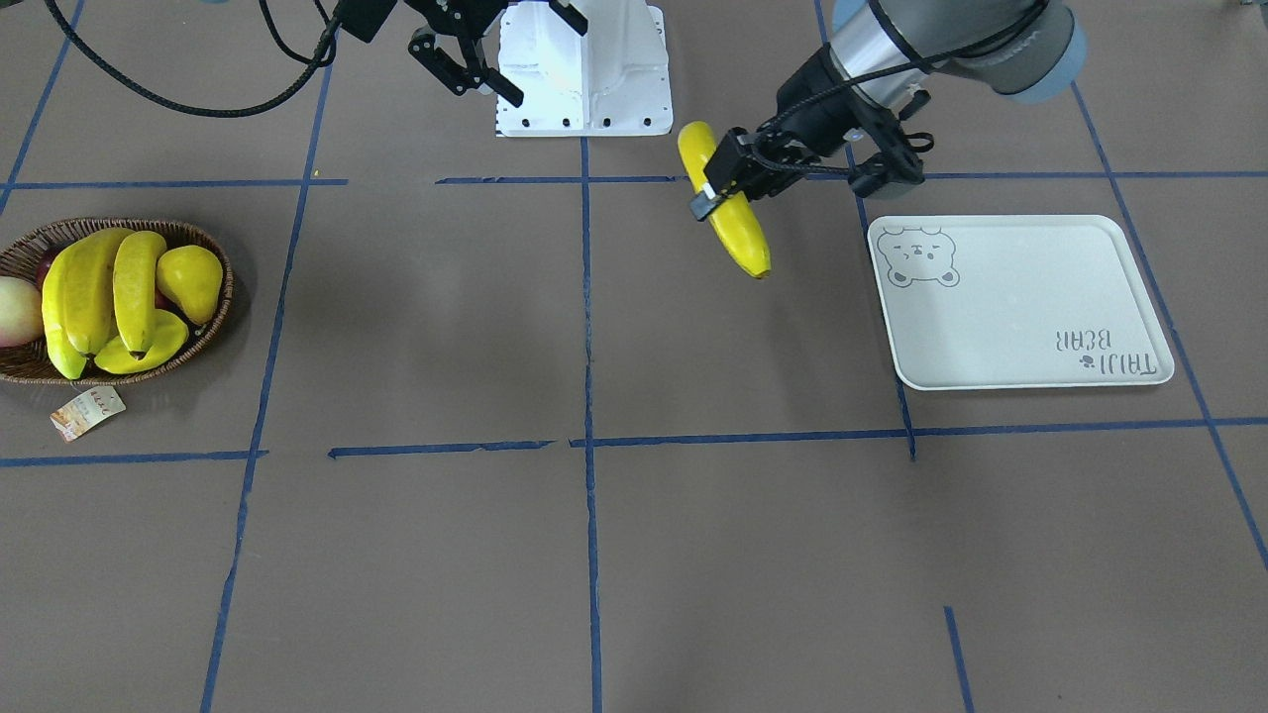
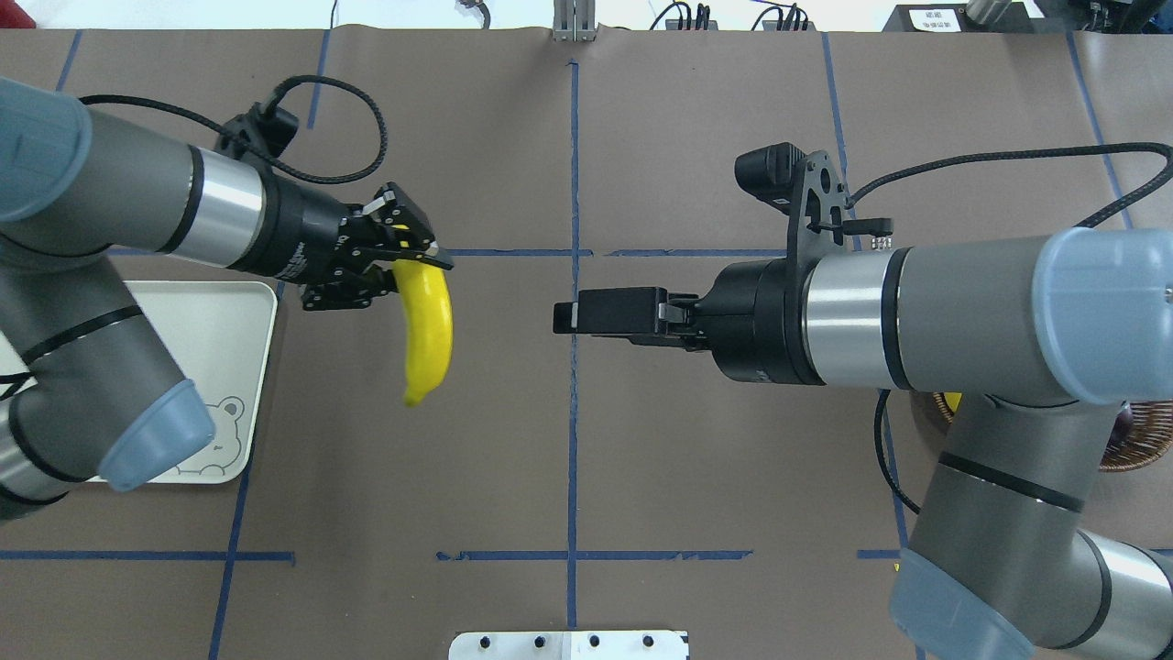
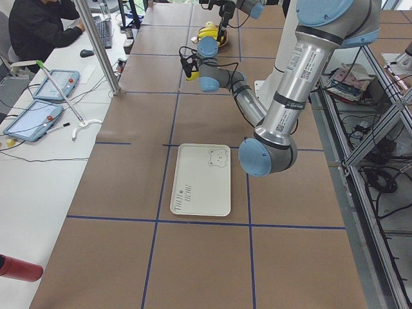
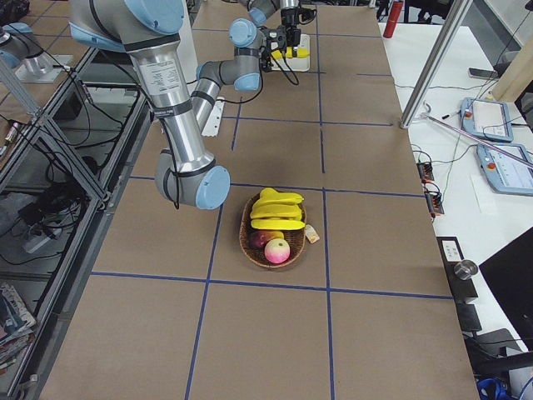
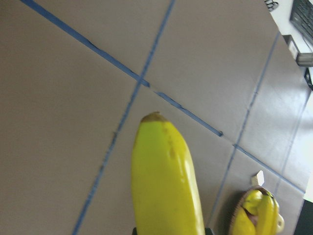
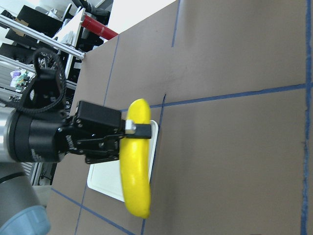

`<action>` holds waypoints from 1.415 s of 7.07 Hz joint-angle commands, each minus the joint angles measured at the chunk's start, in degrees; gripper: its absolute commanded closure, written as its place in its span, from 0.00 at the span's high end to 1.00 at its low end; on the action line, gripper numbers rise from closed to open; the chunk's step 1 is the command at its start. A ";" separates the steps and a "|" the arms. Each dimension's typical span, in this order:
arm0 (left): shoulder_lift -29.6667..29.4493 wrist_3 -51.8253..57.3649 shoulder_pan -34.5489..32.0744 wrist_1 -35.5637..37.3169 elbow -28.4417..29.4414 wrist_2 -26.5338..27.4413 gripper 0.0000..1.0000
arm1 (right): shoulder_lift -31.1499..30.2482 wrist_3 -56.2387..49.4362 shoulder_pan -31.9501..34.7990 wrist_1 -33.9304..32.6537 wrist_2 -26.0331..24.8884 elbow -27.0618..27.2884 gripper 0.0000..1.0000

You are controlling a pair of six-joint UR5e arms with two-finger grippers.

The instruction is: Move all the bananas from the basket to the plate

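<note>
One yellow banana (image 1: 741,236) hangs in the air, with my left gripper (image 1: 715,184) shut on its upper part. It sits between the table's centre line and the white bear plate (image 1: 1020,307), just off the plate's edge. The left wrist view shows that banana (image 5: 166,181) pointing down over bare table. More bananas (image 1: 94,287) lie in the wicker basket (image 1: 216,319) at the other end. My right gripper (image 2: 561,317) hovers near the table's middle, open and holding nothing, facing the held banana (image 2: 429,330).
A yellow pear (image 1: 193,282) and a pinkish apple (image 1: 15,309) share the basket, and a paper tag (image 1: 87,411) lies beside it. The white robot base plate (image 1: 584,69) is at the table's edge. A person (image 3: 38,29) sits at a side desk.
</note>
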 commanded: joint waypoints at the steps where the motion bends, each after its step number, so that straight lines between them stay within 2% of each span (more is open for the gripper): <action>1: 13.39 15.52 -1.88 9.70 -6.11 1.15 0.00 | -3.14 -0.52 3.57 -3.80 0.43 0.22 1.00; 3: 23.08 28.11 -2.41 10.00 -4.38 7.11 0.00 | -3.77 -5.84 7.10 -18.70 0.78 1.27 1.00; 5: 24.79 36.57 -2.68 10.00 2.01 12.65 0.00 | -4.21 -16.91 8.16 -36.02 0.96 6.35 1.00; 6: 24.62 42.09 -3.72 9.91 5.26 15.11 0.00 | -5.87 -20.96 9.29 -38.01 0.96 7.68 1.00; 8: 24.53 51.07 -9.24 9.56 11.42 15.14 0.00 | -6.59 -21.18 9.74 -37.94 1.05 7.87 1.00; 10: 24.53 52.52 -11.11 9.38 14.08 15.05 0.00 | -6.41 -21.09 9.74 -37.94 0.96 7.87 1.00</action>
